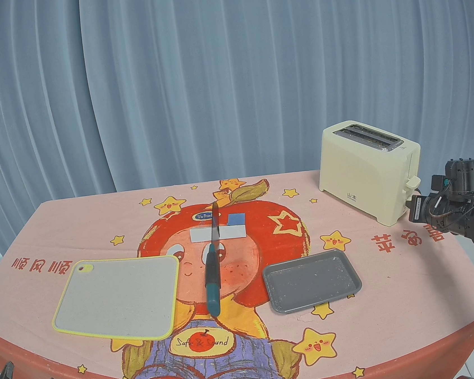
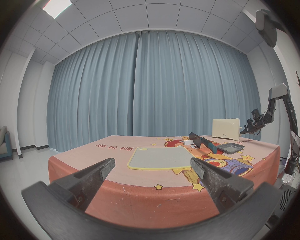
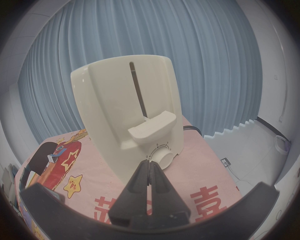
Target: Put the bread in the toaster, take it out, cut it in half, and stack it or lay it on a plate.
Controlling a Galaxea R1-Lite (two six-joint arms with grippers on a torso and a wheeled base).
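The cream plastic two-slot toaster [image 1: 368, 175] stands at the far right of the table with the pink cartoon cloth [image 1: 401, 293]; its side lever [image 3: 153, 126] sits low in its track, so I take the bread to be down inside the slots, though they are too dark from here to be sure. The right gripper [image 3: 149, 162] hangs just beside the round dial [image 3: 163, 157] under that lever, its fingers pressed together on nothing; the left gripper [image 2: 152, 162] waits off the near left edge of the table, spread wide and empty. A teal-handled knife [image 1: 212, 269] rests on a small white and blue stand, between the grey cutting board with the yellow-green rim [image 1: 116, 297] and the grey rectangular tray [image 1: 309, 280]. Toast should be light, dry and crumbly, likely hot; I'd pinch its top edge gently, since a hard squeeze could crack it.
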